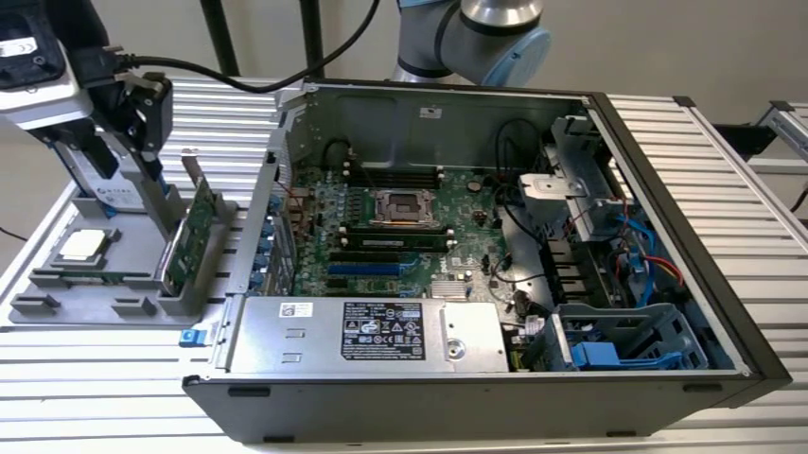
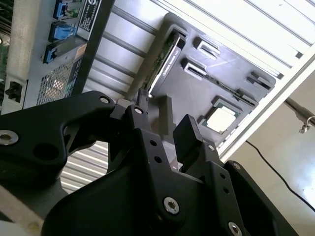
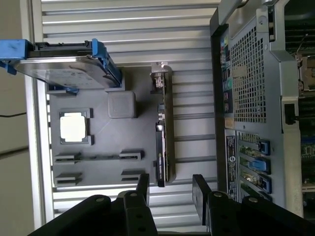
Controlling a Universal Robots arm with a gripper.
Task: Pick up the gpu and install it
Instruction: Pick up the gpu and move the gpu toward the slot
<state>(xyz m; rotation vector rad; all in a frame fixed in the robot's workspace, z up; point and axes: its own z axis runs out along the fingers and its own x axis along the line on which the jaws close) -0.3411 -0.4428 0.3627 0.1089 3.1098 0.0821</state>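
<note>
1. Pincer (image 3: 172, 189): fingers wide apart, nothing between them, touching nothing. It hangs above the grey holder tray (image 3: 133, 147), near the tray end farthest from the card's bracket.
2. Gpu (image 3: 162, 142): not yet lifted. It stands on its long edge in a slot of the tray, which rests on the ribbed tabletop (image 1: 114, 397). The card sits just beside the outer wall of the open computer case (image 1: 442, 411), on the exterior view's left of it, with the green face turned toward that view.
3. Long axis: in the first wrist view the card is seen edge-on as a thin dark strip. The strip runs straight from the silver bracket (image 3: 158, 78) toward the gap between the two fingers. The bracket is the far end; the near end lies close to one finger.
4. Governing relation: the fingers open across the card's thickness, not along its length. The card's line falls inside the gap, nearer one finger than the other. Judged from this, a grasp would close on the two flat faces.
5. Neighbours on the tray: hard drive (image 3: 64, 64) in a blue frame and a processor chip (image 3: 74, 126), both apart from the card and on its side away from the case.
6. Stage, as judged: approach over the card, with pickup and installation not yet done.
</note>
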